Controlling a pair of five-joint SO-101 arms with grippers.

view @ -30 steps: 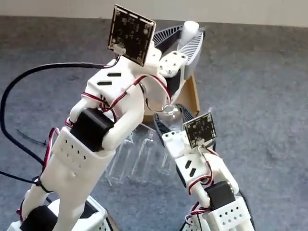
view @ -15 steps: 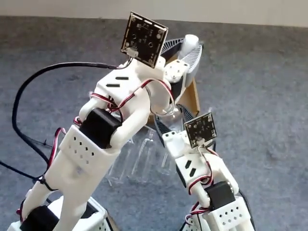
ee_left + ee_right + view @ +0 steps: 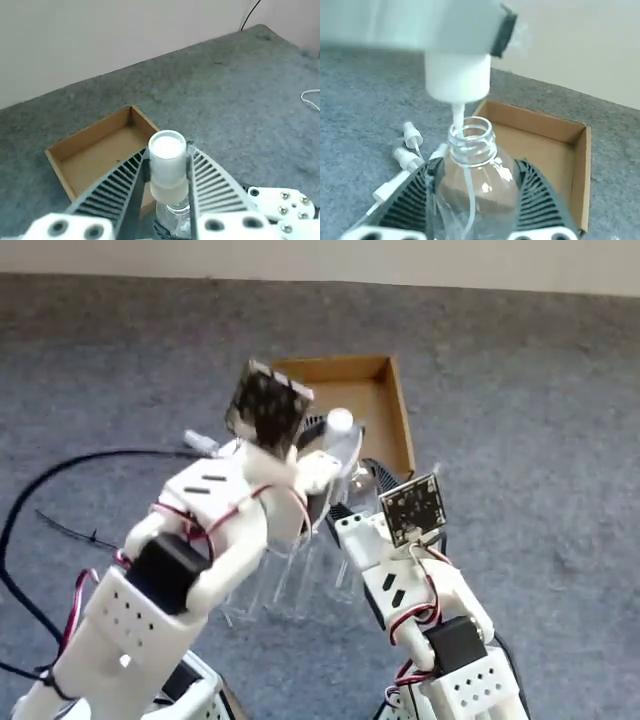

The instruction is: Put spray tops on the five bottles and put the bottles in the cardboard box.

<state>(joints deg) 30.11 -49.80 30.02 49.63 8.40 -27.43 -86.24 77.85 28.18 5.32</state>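
The bottle (image 3: 470, 150) is clamped upright in the right gripper (image 3: 478, 172) so the top (image 3: 166, 144), pinched in the left gripper (image 3: 167, 162) directly above, can be seated.

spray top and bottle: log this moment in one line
left hand: shut on spray top | right hand: shut on bottle | dip tube in neck, top not seated | cardboard box: behind bottle
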